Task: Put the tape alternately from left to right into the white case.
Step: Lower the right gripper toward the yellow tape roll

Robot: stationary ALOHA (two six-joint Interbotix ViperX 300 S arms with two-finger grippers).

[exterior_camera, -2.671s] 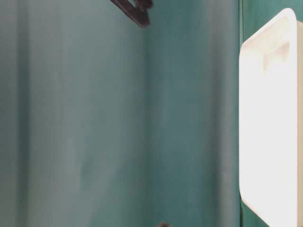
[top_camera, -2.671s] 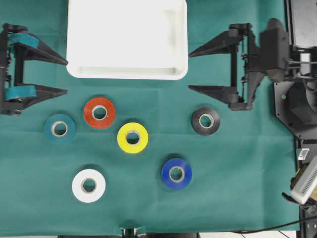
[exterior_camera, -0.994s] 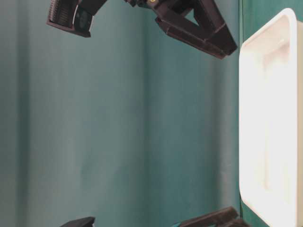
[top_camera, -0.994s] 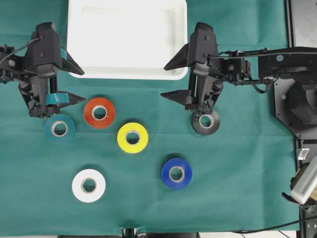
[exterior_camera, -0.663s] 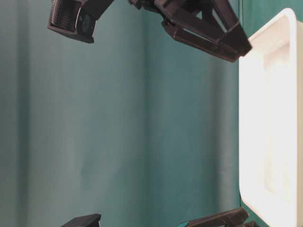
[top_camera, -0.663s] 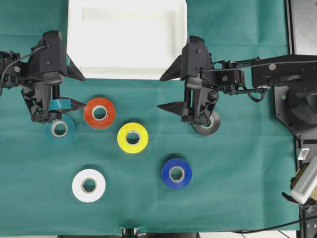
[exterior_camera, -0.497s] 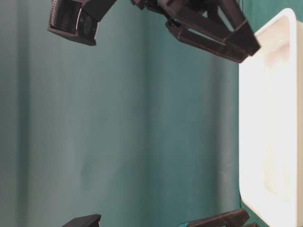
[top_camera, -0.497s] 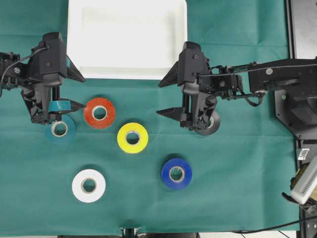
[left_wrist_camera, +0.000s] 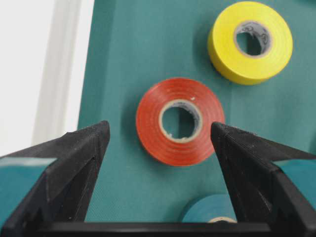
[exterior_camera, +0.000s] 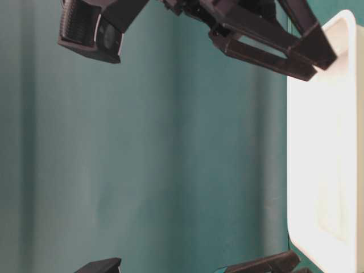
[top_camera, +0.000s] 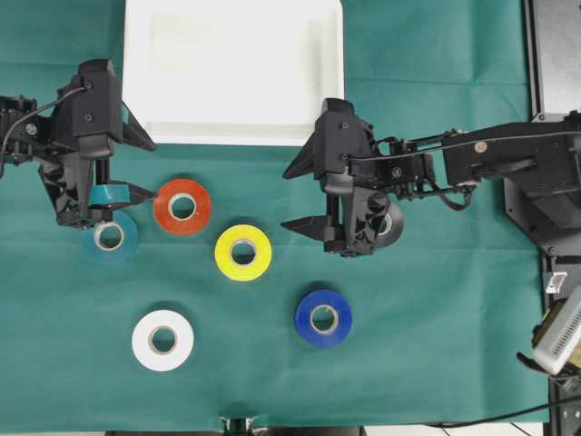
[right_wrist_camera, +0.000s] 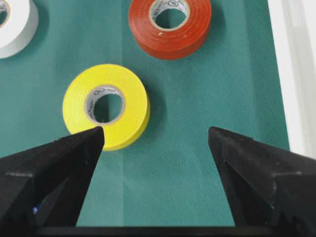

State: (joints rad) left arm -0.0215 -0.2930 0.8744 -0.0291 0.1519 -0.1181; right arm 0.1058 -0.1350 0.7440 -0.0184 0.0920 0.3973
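The pale cores of the yellow roll (right_wrist_camera: 106, 105) and the red roll (left_wrist_camera: 179, 121) carry small dark printed marks, too small for me to read; I find no other writing anywhere.

My left gripper (top_camera: 136, 169) hangs with its fingers spread wide and nothing between them. It sits over the teal roll (top_camera: 110, 237), and in my left wrist view the red roll lies flat on the cloth between my two fingertips, with the teal roll peeking in at 6 o'clock and the yellow roll at 1 o'clock. My right gripper (top_camera: 298, 196) also has its fingers wide apart and empty. Its body covers part of the black roll (top_camera: 389, 224), of which about half shows, and its tips point toward 9 o'clock, at the yellow roll. In the right wrist view the yellow roll lies just inside one fingertip, the red roll sits at 12 o'clock, and the white roll (right_wrist_camera: 15, 24) shows at 10 o'clock.

All six rolls lie flat on the green cloth (top_camera: 436, 345). The white tray (top_camera: 234, 134) sits at 12 o'clock on the table, its near rim just beyond my left gripper's upper finger and near my right gripper's. Of the rolls, the blue roll (top_camera: 323, 318) lies at 5 o'clock from the yellow one and the white one at 7 o'clock, each well apart from its neighbours. Open cloth stretches across the lower right of the table. The table-level view shows bare cloth between my grippers.
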